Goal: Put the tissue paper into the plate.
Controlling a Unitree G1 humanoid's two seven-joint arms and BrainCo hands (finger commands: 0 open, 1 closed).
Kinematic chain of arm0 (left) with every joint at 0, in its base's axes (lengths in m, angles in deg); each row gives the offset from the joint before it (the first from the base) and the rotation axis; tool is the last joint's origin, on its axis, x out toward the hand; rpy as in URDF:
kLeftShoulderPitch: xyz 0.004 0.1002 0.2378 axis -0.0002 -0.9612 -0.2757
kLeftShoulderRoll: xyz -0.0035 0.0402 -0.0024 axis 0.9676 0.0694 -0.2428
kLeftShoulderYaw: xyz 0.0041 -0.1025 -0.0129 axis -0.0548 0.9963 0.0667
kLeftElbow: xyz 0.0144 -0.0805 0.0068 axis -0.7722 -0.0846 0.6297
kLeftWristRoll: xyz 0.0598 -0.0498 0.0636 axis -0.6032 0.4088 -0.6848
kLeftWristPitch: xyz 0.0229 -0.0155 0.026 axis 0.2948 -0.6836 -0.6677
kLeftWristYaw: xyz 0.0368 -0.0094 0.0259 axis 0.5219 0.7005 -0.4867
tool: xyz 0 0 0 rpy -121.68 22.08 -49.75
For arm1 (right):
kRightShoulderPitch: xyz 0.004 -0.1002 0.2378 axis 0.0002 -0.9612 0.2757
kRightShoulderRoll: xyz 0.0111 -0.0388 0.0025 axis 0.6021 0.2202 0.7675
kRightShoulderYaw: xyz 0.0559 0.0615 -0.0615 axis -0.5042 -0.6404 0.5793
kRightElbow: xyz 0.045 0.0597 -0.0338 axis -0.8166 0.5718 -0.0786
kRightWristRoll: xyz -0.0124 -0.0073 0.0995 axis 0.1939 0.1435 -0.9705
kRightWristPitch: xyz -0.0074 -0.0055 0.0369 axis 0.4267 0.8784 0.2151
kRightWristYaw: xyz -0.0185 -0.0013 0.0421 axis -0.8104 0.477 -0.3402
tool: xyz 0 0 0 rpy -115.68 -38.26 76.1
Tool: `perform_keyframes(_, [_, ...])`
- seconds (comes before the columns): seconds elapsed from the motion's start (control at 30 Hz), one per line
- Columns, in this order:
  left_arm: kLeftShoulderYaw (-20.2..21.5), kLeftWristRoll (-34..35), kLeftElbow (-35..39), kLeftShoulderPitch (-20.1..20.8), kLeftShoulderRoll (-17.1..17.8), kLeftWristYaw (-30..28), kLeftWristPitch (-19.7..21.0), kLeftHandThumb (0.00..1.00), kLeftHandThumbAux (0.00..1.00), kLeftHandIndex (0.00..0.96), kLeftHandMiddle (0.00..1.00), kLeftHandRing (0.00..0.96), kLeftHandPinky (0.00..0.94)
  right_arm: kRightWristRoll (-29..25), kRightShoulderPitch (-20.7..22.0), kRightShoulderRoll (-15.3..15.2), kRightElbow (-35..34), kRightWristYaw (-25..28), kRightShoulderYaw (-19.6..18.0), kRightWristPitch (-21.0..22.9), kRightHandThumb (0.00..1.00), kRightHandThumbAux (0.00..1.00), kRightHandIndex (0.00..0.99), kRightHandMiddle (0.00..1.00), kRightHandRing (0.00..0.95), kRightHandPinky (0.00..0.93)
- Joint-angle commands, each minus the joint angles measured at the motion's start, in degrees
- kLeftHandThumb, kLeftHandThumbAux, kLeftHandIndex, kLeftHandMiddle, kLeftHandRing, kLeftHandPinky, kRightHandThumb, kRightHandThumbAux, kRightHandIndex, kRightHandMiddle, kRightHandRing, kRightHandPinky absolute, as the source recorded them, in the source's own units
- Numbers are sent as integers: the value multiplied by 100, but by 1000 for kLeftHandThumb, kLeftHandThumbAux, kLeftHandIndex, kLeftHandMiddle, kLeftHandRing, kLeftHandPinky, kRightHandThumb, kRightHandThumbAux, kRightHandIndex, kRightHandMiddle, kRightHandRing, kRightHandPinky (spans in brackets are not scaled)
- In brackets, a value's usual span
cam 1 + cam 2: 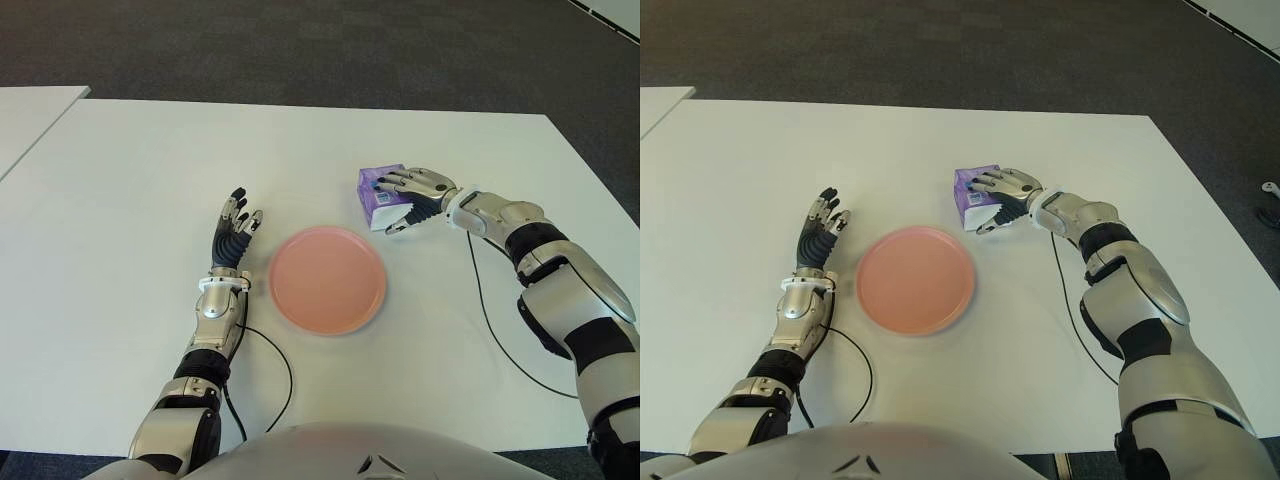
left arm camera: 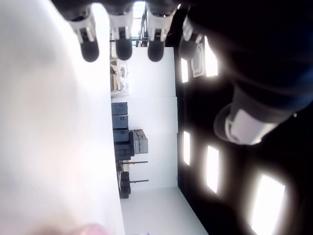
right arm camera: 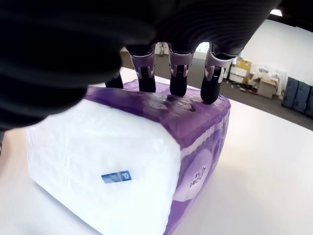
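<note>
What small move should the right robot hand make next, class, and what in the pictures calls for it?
Probably swing the open hand's wrist toward the robot around the tissue pack before closing. The right robot hand has its fingertips on the pack's top, yet the pack sits on the table, apart from the empty pink plate. The left robot hand shows left of the plate, fingers spread.

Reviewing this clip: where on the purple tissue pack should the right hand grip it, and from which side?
Across the tissue pack from above: the right hand already has fingers on its flat purple top, so the thumb should probably close on its near white side. It is a soft block.
</note>
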Motion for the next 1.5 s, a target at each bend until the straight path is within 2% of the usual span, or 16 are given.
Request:
perform_keyframes(0.03, [30,-9,-350,-489,-49,31,94,18,589,0,0,0,0,28,-181,87,208,185,61,104,350,323,0,0,0,0])
perform_keyframes(0.53, [28,-29,-309,-520,-84,51,55,25,589,0,0,0,0,-367,-192,171,313,269,-224,92,358,379,0,6,0,0])
perform_keyframes(0.93, [-9,-134,-245,-575,-82,170,50,32,594,0,0,0,0,-227,-226,235,348,107,-94,212,387,408,0,17,0,0])
perform_keyframes(1.03, [-34,-159,-206,-582,-75,215,124,31,578,0,0,0,0,-90,-406,407,336,-159,43,364,404,420,0,23,0,0])
perform_keyframes(1.23, [-84,-185,-137,-625,-85,250,187,39,542,0,0,0,0,421,-961,714,418,-1472,558,1087,486,442,2,69,35,10])
perform_keyframes(1.5, [-98,-184,-98,-681,-84,255,184,32,549,0,0,0,0,606,-1540,1070,765,-2271,999,1821,588,424,35,133,112,82])
